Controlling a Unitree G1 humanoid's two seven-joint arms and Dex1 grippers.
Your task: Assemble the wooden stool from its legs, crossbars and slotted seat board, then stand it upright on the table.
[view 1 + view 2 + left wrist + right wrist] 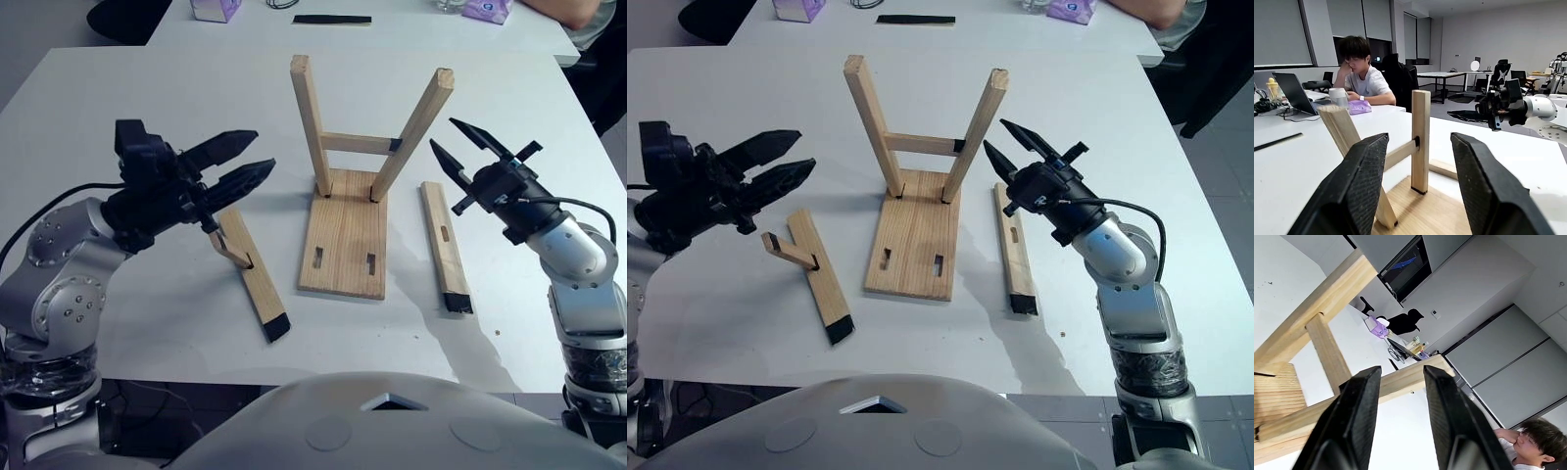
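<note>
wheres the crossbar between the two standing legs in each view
Left eye view: crossbar above centre, joining the two standing legs.
Right eye view: crossbar same place, slightly left of centre.
Left wrist view: crossbar beyond the open left gripper, between the legs.
Right wrist view: crossbar bridges the legs, beyond the open right gripper.
Shared landmark: the slotted seat board under the legs.

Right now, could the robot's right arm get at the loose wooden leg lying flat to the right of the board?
Probably yes. The right gripper hangs open near the far end of the loose leg, and nothing lies between them; the leg rests apart from the seat board.
</note>
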